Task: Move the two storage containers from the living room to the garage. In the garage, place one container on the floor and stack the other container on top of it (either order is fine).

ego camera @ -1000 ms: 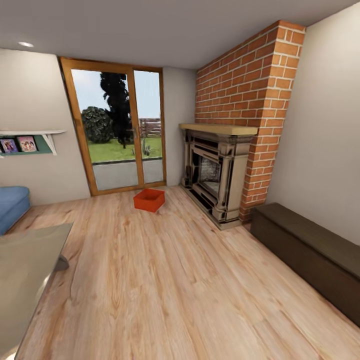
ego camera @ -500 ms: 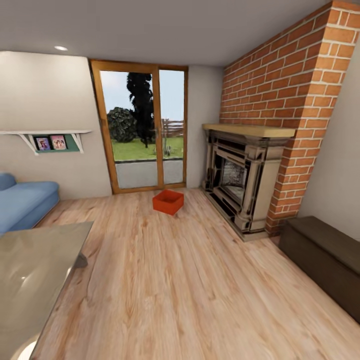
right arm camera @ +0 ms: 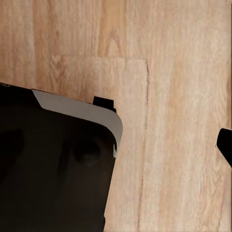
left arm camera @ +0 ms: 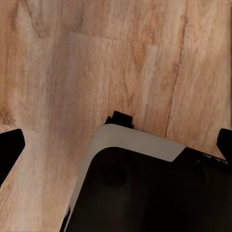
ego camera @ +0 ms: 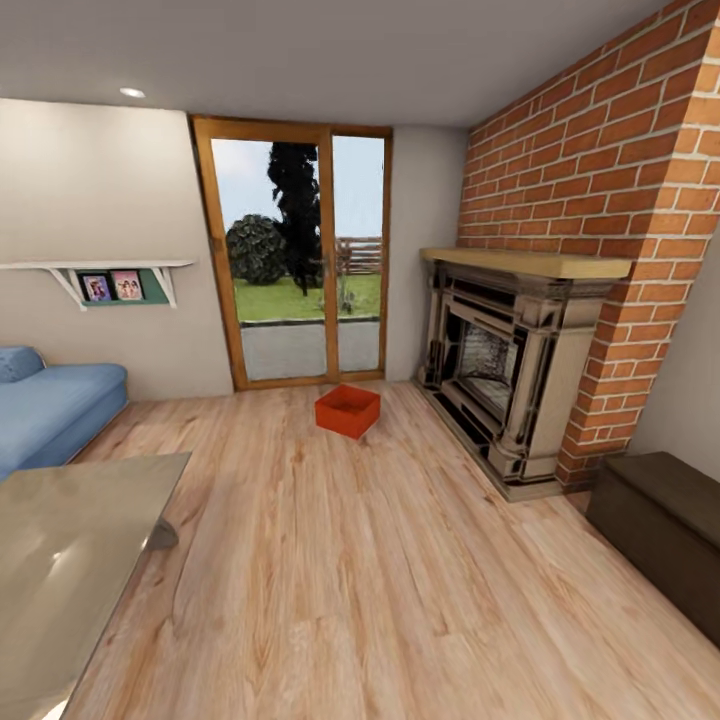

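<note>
Head view has shifted slightly over the last second, a move of the camera and not of the things. Nearest, this side of the fireplace [ego camera: 515,375], lies the glass table [ego camera: 70,540] and wood floor [ego camera: 330,580]. Farther on, just beside the fireplace and before the glass door [ego camera: 300,260], sits one storage container [ego camera: 348,410], now nearly centred, which suggests approach. Left gripper [left arm camera: 116,145] looks spread, holding nothing; the right one's state I cannot tell.

Bare wood floor [ego camera: 380,560] between glass table [ego camera: 60,540], fireplace [ego camera: 510,380] and dark cabinet [ego camera: 665,525].
</note>
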### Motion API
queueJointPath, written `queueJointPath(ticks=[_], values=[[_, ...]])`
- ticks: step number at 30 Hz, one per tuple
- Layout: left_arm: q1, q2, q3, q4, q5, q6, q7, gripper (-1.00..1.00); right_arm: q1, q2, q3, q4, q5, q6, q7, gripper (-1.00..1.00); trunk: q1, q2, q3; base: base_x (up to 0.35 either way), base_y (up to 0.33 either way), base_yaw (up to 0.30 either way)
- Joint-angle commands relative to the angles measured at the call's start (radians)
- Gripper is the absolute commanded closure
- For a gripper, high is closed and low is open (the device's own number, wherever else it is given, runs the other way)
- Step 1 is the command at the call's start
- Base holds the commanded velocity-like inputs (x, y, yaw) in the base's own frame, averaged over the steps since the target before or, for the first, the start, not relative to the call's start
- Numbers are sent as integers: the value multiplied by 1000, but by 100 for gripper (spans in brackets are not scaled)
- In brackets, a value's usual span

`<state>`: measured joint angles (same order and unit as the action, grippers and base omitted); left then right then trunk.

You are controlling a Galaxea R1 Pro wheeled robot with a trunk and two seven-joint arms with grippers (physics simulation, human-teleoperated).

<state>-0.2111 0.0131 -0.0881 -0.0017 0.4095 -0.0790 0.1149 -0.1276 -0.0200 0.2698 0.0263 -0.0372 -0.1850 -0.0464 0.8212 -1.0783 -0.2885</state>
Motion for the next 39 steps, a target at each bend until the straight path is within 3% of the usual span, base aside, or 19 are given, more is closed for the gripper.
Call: queueJointPath(ticks=[1,21,39], values=[[-1,0,-9,0,8,-2,2,-100,-1,0,8,3,-3,-5,-3,-100,1,-1,-1,322,0,0],[-1,0,-9,0,8,-2,2,-100,-1,8,12,3,0,-3,-3,-100,1,-1,-1,322,0,2],[-1,0,-9,0,8,-2,2,-100,-1,2,9,3,2,-5,-4,-100,1,-1,-1,322,0,251]])
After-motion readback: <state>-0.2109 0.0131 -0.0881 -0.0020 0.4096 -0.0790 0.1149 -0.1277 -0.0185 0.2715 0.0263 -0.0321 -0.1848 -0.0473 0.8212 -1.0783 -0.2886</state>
